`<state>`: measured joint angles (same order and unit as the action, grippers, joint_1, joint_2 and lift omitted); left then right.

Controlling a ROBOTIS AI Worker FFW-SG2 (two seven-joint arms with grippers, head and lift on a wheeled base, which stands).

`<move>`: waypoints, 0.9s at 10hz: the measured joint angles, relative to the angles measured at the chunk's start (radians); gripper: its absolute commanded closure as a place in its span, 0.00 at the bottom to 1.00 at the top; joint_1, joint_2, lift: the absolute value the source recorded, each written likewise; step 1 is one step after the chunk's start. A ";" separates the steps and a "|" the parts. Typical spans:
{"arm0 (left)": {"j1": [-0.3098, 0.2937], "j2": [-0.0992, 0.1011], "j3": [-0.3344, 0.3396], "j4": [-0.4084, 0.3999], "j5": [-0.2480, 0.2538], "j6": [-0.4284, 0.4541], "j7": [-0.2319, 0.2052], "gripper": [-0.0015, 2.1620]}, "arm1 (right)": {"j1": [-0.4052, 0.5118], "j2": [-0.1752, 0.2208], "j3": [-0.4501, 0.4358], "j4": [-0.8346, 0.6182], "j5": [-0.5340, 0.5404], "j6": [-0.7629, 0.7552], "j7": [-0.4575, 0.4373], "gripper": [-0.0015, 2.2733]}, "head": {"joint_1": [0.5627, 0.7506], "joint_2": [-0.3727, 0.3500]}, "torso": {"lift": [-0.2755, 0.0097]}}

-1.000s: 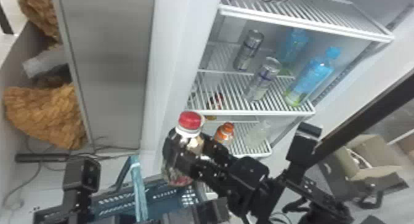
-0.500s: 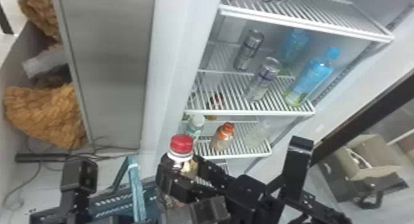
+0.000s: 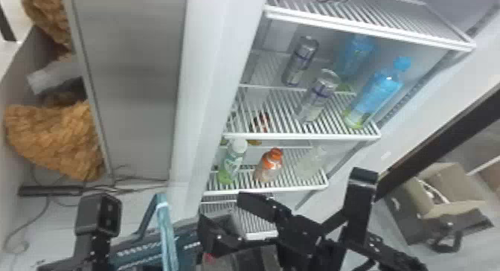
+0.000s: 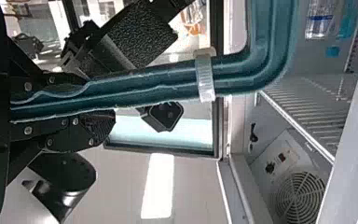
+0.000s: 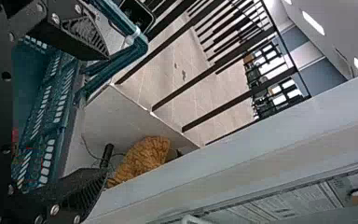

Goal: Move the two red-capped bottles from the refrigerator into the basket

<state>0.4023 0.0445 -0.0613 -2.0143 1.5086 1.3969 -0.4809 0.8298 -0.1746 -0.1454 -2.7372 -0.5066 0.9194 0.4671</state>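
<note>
Left gripper [image 3: 93,251]: jaws clenched on the handle [image 3: 166,233] of the basket [image 3: 130,248]
Right gripper [image 3: 225,218]: jaws spread wide and empty, near the basket
Red-capped bottles: cannot tell for sure; a bit of red [image 3: 209,257] shows by the right gripper
Shelf [image 3: 297,188]: white-capped bottle [image 3: 231,162] beside orange-capped bottle [image 3: 268,166]

Basket [image 3: 186,235] cut off by head view's bottom edge. Red-and-dark item [image 3: 260,122] inside fridge [image 3: 219,80] too blurred; we can't identify it.
</note>
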 measured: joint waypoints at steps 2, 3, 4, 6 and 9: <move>0.001 0.001 0.000 0.001 0.001 0.000 0.000 0.56 | 0.012 0.010 -0.019 -0.006 0.004 -0.053 0.000 0.04 | 0.70 0.03 | 0.97; 0.003 0.002 0.000 0.002 0.001 -0.001 0.000 0.56 | 0.027 0.016 -0.034 -0.006 0.017 -0.093 0.000 0.04 | 0.70 0.03 | 0.97; 0.004 0.002 0.000 0.001 0.002 -0.001 0.001 0.56 | 0.049 0.024 -0.046 0.011 0.028 -0.183 0.004 0.04 | 0.70 0.03 | 0.97; 0.007 0.002 0.001 0.001 0.003 -0.003 -0.001 0.56 | 0.093 0.047 -0.084 0.074 0.022 -0.408 0.001 0.04 | 0.70 0.03 | 0.97; 0.012 0.003 0.005 0.000 0.007 -0.005 -0.004 0.56 | 0.145 0.085 -0.163 0.133 0.060 -0.601 0.004 0.04 | 0.70 0.03 | 0.97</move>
<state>0.4144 0.0475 -0.0561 -2.0142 1.5153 1.3917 -0.4853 0.9750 -0.0892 -0.3082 -2.6041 -0.4464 0.3186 0.4709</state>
